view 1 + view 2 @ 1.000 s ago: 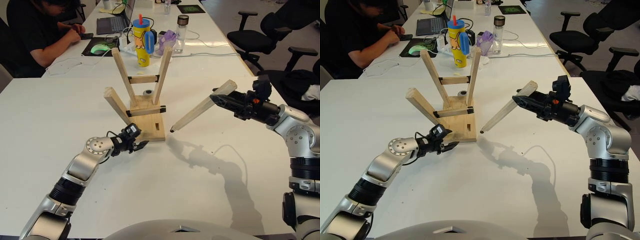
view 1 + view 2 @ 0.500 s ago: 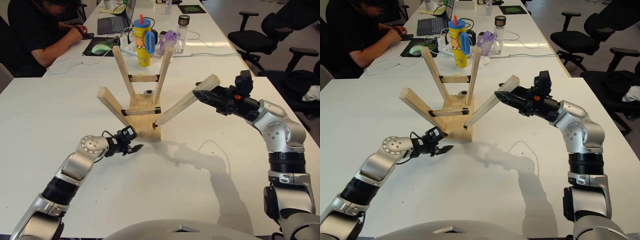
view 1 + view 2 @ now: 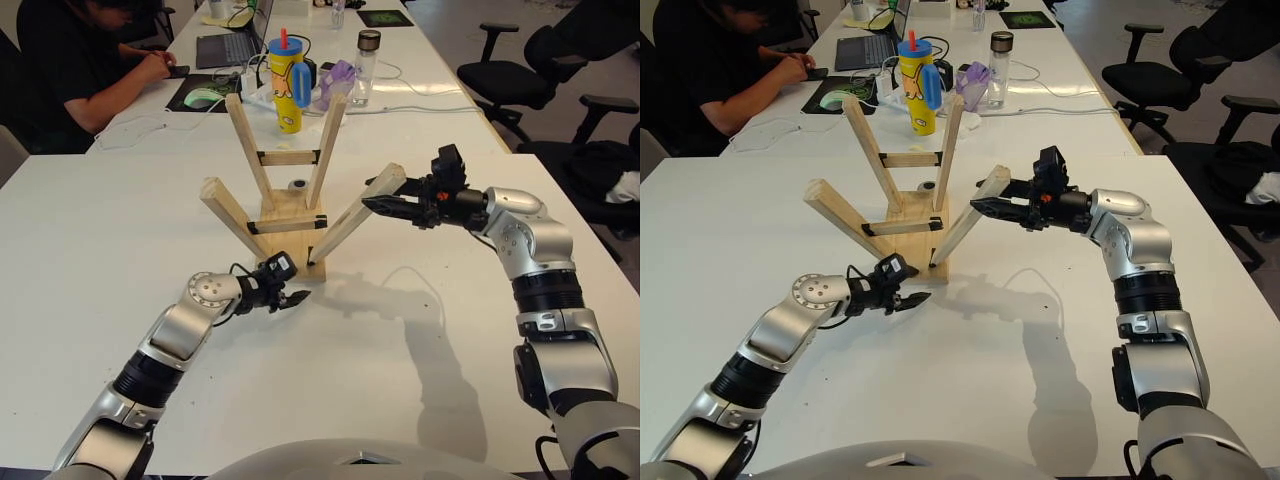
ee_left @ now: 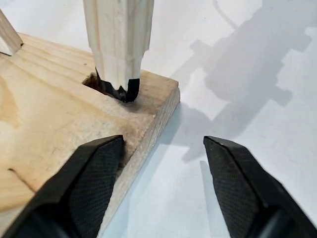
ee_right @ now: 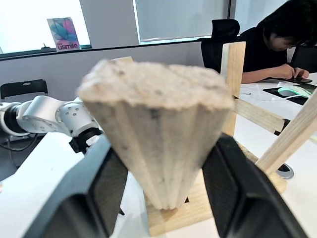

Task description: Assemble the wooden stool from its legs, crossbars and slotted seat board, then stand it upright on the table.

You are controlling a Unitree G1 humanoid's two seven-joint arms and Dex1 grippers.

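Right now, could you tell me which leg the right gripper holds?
The leg slanting right from the seat board's near corner; the right gripper clamps its top, others stand free.

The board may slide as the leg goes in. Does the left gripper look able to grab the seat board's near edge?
Probably yes: the left gripper is open right at the edge of the seat board, nothing between.

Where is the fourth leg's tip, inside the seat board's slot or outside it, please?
Partly in: the fourth leg has its black tip in the seat board slot, part showing above it.
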